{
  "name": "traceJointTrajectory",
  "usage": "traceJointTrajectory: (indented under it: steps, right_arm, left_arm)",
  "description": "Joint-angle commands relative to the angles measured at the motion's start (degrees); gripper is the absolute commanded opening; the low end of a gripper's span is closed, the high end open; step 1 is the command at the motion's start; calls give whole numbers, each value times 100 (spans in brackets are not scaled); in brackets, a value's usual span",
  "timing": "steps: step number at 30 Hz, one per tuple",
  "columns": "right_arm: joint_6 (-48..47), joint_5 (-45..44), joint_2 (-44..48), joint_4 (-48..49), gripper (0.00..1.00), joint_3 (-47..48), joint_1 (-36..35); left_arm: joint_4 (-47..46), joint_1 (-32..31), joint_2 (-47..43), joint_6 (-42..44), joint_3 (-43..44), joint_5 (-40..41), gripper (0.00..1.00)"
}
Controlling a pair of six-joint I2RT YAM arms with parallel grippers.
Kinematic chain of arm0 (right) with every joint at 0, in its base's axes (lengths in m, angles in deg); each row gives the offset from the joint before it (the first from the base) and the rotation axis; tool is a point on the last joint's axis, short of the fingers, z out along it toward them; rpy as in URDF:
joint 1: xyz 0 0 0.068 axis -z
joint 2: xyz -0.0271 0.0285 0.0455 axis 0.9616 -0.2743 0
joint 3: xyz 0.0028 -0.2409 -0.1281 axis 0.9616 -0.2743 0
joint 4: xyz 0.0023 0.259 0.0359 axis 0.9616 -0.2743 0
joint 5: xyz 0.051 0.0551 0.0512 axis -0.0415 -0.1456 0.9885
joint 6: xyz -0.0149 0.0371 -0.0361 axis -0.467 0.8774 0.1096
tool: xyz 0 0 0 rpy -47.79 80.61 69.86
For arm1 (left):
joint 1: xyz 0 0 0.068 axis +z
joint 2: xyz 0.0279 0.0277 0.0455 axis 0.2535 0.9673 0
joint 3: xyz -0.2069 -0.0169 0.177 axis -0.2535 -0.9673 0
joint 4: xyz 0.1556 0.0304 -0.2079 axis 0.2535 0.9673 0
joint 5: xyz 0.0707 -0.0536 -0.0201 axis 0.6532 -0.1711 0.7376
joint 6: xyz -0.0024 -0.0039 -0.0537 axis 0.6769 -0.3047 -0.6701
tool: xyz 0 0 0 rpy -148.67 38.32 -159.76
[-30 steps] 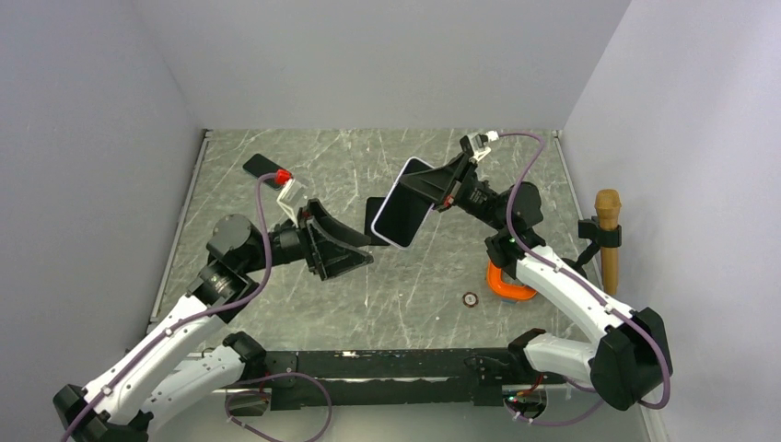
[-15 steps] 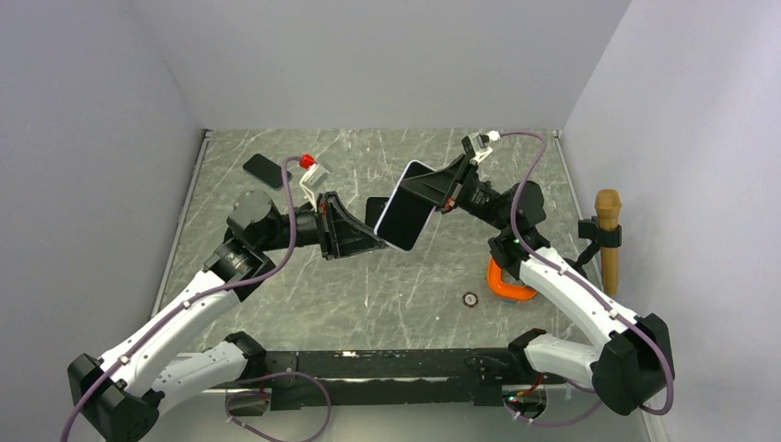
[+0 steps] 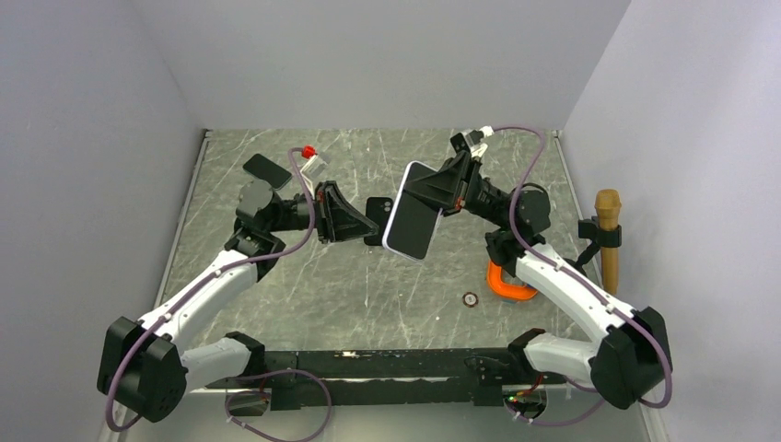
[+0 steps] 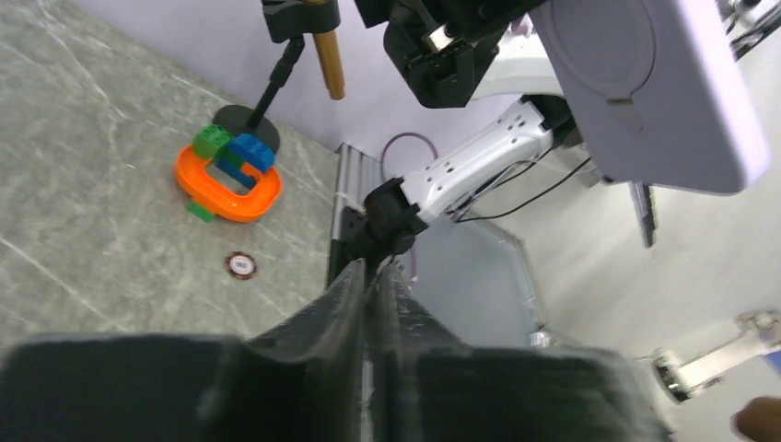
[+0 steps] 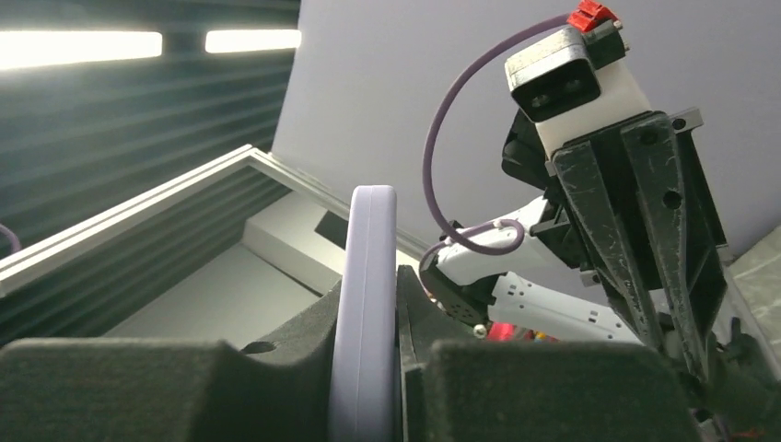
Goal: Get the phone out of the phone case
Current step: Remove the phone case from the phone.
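Lavender case (image 3: 389, 228), with the dark-screened phone (image 3: 411, 214) seated in it, is held in the air above the middle of the grey marble desk (image 3: 304, 295) in the top view. The right end effector (image 3: 433, 193) pinches it at its upper right edge. The left end effector (image 3: 362, 224) points at the case from the left, its tip near the case's lower left edge; contact cannot be confirmed. A second dark phone (image 3: 267, 170) lies at the far left of the desk. An orange ring (image 3: 509, 286), a small round token (image 3: 471, 298) and a wooden handle on a black stand (image 3: 608, 221) sit on the right. In the left wrist view, the left end effector's fingers (image 4: 343, 304) are pressed together with nothing between them. The flat back of the case fills the upper right, clear of the fingertips, and blue and green blocks (image 4: 235, 152) rest on the orange ring. In the right wrist view, the case stands edge-on, clamped between the two foam pads (image 5: 230, 387).
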Motion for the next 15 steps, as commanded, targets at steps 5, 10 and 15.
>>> traceJointTrajectory:
  steps: [5, 10, 15]
  right_arm:
    - [-1282, 127, 532, -1410, 0, 687, 301]
    - [-1534, 77, 269, -1431, 0, 714, 324]
    - [-1782, -13, 169, -1673, 0, 824, 299]
  left_arm:
    - [-51, -82, -854, -23, -151, 382, 77]
    - [427, -444, -1401, -120, -88, 828, 83]
    - [1340, -900, -1430, 163, 413, 1385, 79]
